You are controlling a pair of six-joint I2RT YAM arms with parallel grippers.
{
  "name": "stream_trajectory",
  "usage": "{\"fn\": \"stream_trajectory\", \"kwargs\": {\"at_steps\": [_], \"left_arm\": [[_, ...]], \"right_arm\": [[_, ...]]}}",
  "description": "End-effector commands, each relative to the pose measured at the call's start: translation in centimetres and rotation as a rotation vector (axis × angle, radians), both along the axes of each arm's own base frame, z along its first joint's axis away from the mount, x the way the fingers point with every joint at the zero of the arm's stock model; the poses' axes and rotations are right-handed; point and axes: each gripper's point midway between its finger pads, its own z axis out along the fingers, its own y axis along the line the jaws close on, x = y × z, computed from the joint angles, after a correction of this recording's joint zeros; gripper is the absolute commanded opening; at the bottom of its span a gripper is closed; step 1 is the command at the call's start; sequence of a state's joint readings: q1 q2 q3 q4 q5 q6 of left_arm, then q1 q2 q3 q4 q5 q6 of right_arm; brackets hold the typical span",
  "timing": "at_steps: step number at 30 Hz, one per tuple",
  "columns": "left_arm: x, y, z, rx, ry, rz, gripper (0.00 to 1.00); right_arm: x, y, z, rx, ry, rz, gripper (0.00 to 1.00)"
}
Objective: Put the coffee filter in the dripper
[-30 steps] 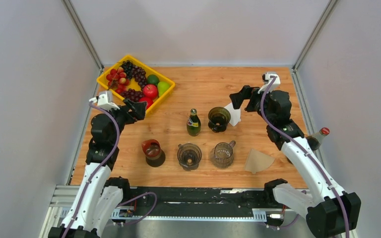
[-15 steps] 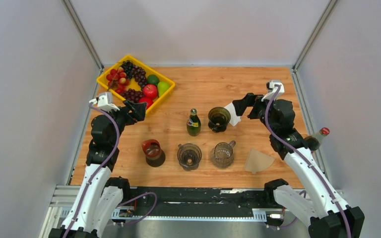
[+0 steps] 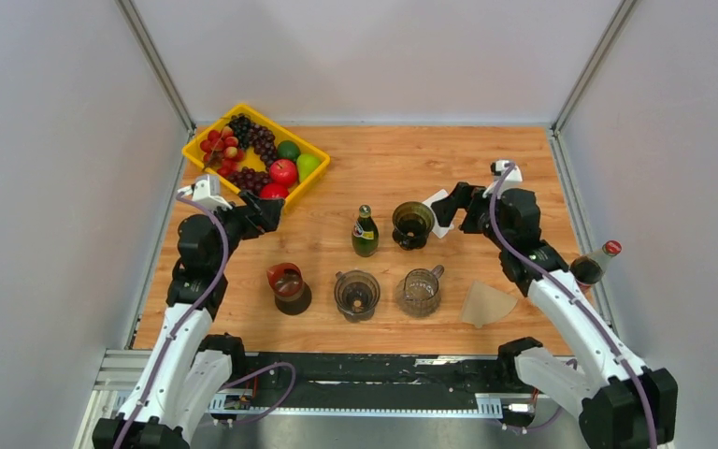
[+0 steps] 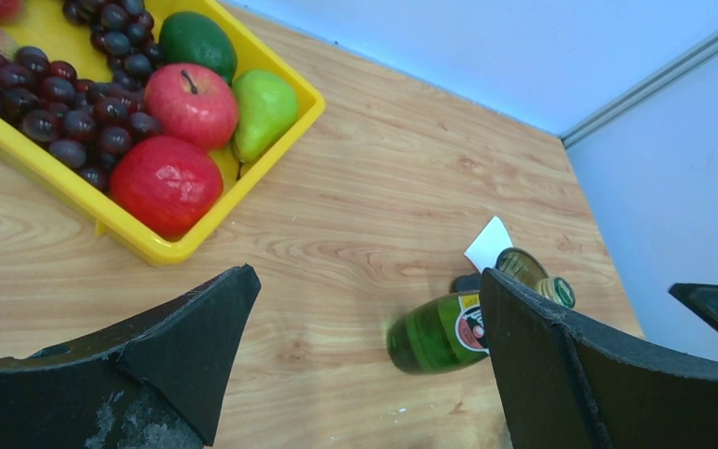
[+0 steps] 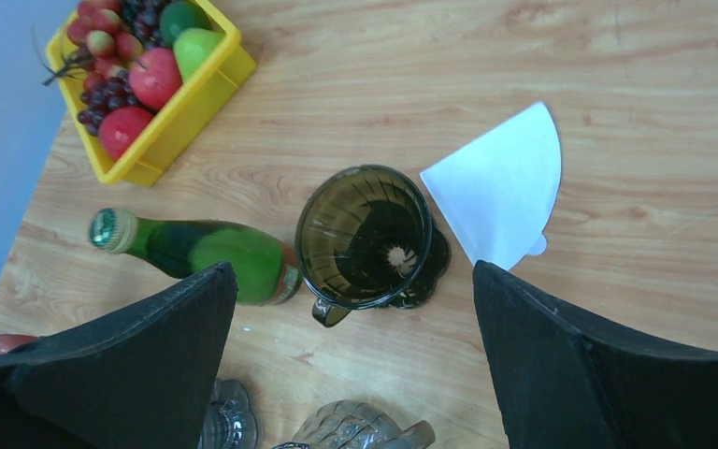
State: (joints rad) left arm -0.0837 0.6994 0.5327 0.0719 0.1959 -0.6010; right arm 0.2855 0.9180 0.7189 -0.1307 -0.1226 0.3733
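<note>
Hovering the left gripper, jaws wide and empty, beside a yellow tray holding grapes, apples and a pear. Leaving the dripper empty, with the filter lying on the table just beside it, to the right. Spreading the right gripper jaws wide above both, gripping nothing. Judging the task undone: picking up and seating the filter remaining.

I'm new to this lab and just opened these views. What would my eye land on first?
The yellow tray of bright fruit at the far left corner of the table stands out first. Mid-table, a white coffee filter lies flat just right of the dark dripper, not in it, with the right gripper above them, jaws wide open. A green bottle stands left of the dripper.
</note>
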Motion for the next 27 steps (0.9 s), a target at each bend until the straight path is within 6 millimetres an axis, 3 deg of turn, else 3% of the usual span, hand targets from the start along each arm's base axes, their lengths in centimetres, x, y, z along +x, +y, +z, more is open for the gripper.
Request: {"fn": "stream_trajectory", "kwargs": {"at_steps": [1, 6, 12, 19, 27], "left_arm": [[0.1, -0.8, 0.5, -0.041, -0.015, -0.042, 1.0], [0.0, -1.3, -0.3, -0.049, 0.019, -0.065, 1.0], [-0.4, -1.0, -1.7, -0.044, 0.069, -0.051, 1.0], [-0.6, -0.5, -2.4, -0.03, 0.092, -0.022, 1.0], [-0.6, -0.3, -2.6, -0.022, 0.099, -0.016, 1.0]], "right_arm": [[1.3, 0.7, -2.2, 0.049, 0.127, -0.028, 1.0], [3.3, 1.7, -6.3, 0.018, 0.262, -0.06, 0.99], [5.4, 3.5, -10.3, -0.027, 0.369, -0.078, 0.83], [6.6, 5.8, -12.9, -0.075, 0.42, -0.055, 0.57], [6.9, 5.5, -13.4, -0.094, 0.419, -0.113, 0.25]]}}
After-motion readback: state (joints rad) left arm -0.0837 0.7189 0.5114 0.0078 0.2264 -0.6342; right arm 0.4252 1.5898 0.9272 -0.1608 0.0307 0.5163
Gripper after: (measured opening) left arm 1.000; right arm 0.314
